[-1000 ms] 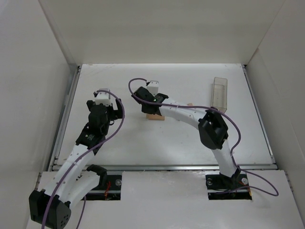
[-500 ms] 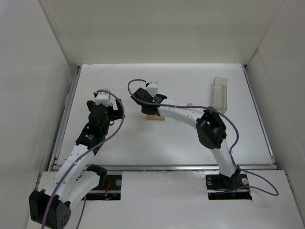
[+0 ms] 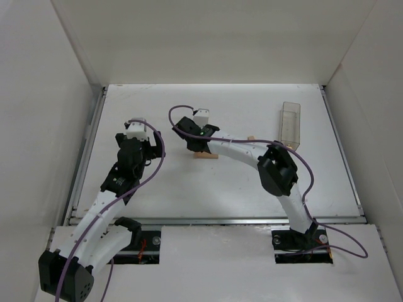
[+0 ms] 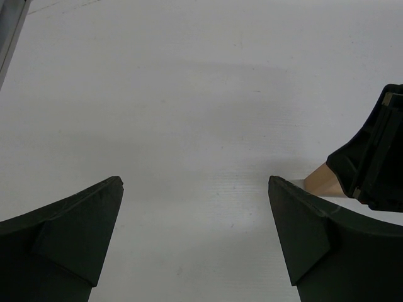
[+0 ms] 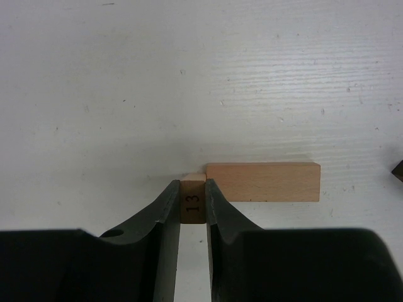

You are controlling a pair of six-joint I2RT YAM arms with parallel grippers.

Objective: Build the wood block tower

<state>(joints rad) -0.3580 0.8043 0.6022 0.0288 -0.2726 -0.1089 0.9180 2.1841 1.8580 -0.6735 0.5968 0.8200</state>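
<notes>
My right fingers (image 5: 165, 214) are clamping the block (image 5: 192, 202) across its flat sides; my left fingers (image 4: 75, 220) are hanging apart. I'm judging it light, rigid, smooth wood.

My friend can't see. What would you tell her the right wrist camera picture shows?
The right gripper pinches a small tan wooden block with the number 13 printed on its end. Just beyond it, to the right, a longer tan block lies flat on the white table.
</notes>
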